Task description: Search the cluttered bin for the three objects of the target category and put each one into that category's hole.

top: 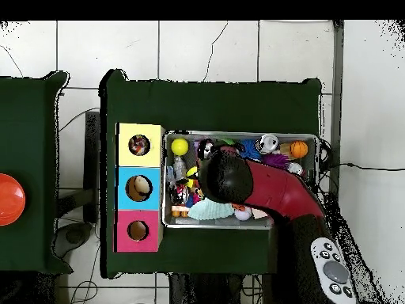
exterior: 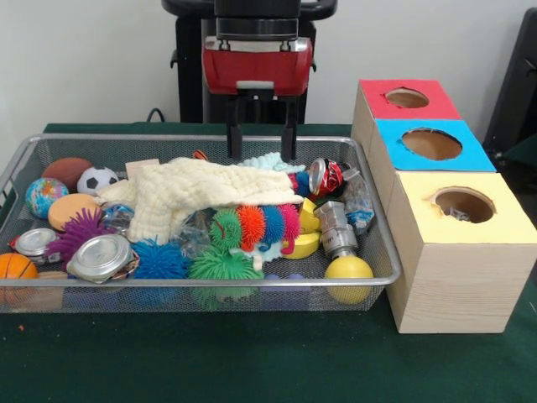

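Observation:
The wire mesh bin lies on the green table, full of clutter; it also shows in the overhead view. My gripper hangs open and empty over the bin's middle, its fingertips in front of a pale mint cloth. In the overhead view my arm covers the gripper and the bin's middle. No limp speckled piece shows; any such pieces are hidden in the clutter. The yellow-topped box stands right of the bin, and something small lies in its hole. That hole also shows in the overhead view.
A cream cloth covers the bin's middle. Around it lie a green spiky ball, a crushed red can, a yellow ball, jar lids and several balls. The blue-topped box and red-topped box stand behind the yellow one.

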